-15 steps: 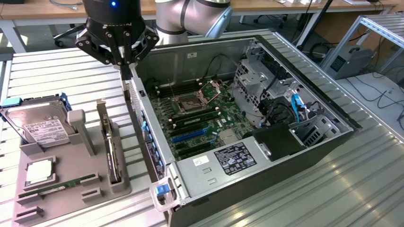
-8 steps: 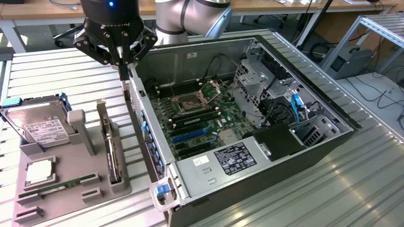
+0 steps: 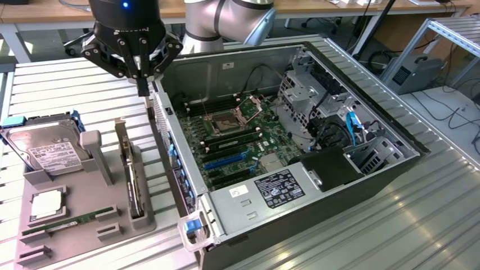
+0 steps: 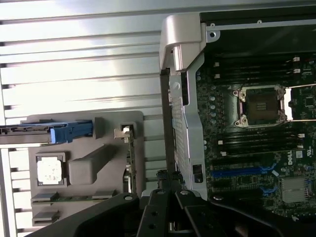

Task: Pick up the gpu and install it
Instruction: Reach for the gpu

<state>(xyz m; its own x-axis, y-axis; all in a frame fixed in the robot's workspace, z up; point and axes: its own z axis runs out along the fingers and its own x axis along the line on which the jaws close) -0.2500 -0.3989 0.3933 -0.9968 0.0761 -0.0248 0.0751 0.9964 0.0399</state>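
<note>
Gripper [image 3: 143, 90] hangs fully closed, holding nothing, close to the computer case [image 3: 166, 135] wall; lowering like this could hit the wall or knock the graphics card [image 3: 131, 174] over.

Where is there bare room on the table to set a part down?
Bare table beyond the parts tray, and a wide stretch at the exterior view's right of the computer case. Crowded: the tray itself and the narrow gap between tray and case.
</note>
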